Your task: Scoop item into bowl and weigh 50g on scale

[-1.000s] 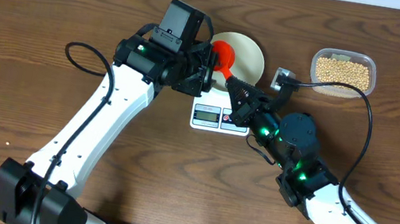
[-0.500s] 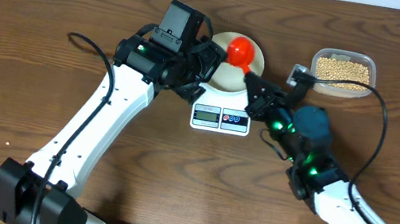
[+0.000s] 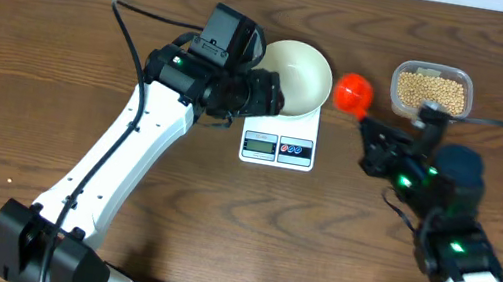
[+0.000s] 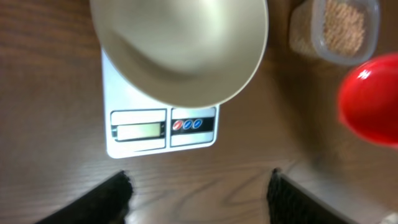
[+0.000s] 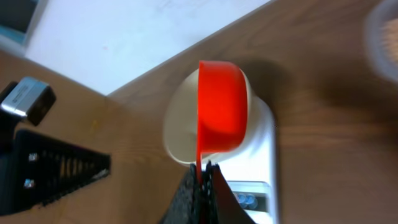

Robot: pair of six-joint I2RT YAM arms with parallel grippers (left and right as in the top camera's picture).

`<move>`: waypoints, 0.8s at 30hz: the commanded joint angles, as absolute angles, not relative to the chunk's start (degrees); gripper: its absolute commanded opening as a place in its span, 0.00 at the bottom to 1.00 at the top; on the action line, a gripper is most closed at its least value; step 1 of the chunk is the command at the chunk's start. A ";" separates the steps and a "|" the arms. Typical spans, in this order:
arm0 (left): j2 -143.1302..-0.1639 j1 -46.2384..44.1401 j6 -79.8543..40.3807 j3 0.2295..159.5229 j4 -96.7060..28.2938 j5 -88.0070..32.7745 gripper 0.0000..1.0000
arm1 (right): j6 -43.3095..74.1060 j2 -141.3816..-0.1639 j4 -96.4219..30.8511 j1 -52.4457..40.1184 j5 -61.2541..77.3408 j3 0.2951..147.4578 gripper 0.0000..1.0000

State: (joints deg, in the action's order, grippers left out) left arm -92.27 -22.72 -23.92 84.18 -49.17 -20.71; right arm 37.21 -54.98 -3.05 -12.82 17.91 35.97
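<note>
Over the brown wooden table (image 3: 19,74), the right gripper (image 3: 373,140) is clamping a red plastic scoop (image 3: 351,93) by its handle. The scoop is hovering between the round white bowl (image 3: 295,69) on the flat white scale (image 3: 277,148) and the clear plastic tub (image 3: 434,71) of tan beans (image 3: 431,90), which is lying just to its right. The left gripper (image 4: 199,199) is hovering beside the bowl, jaws apart.

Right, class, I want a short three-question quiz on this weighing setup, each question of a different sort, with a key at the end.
1. True or false: the white bowl stands on the scale.
2. Pick one. The right hand is shut on: A) the red scoop; B) the white bowl; C) nothing.
3. Short answer: which container holds the beans that can be seen?

Key
1. True.
2. A.
3. The clear tub, on the table beyond the scoop. No beans show in the bowl.
</note>
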 commanded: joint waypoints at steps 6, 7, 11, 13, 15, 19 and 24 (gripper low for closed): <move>-91.35 -23.73 -12.69 83.00 -55.02 -20.29 0.08 | 29.93 -45.23 -15.64 -1.32 24.38 36.75 0.01; -91.35 -24.16 -12.73 82.13 -54.81 -20.29 0.08 | 29.63 -44.45 -16.71 0.32 25.28 36.75 0.01; -91.31 -26.00 -14.87 77.65 -51.59 -19.86 0.08 | 28.14 -43.38 -19.57 4.75 28.82 36.75 0.01; -91.29 -27.00 -16.75 74.61 -47.86 -19.88 0.07 | 27.27 -43.40 -20.62 6.28 30.11 36.75 0.01; -91.29 -27.94 -18.15 71.55 -43.72 -19.84 0.07 | 26.76 -43.38 -21.61 7.40 30.20 36.75 0.01; -91.29 -30.15 -20.93 66.08 -36.64 -17.32 0.07 | 25.98 -43.40 -22.44 8.32 30.17 36.75 0.01; -91.29 -34.48 -22.63 60.38 -28.27 -9.37 0.07 | 24.38 -43.40 -23.53 8.32 29.89 36.75 0.01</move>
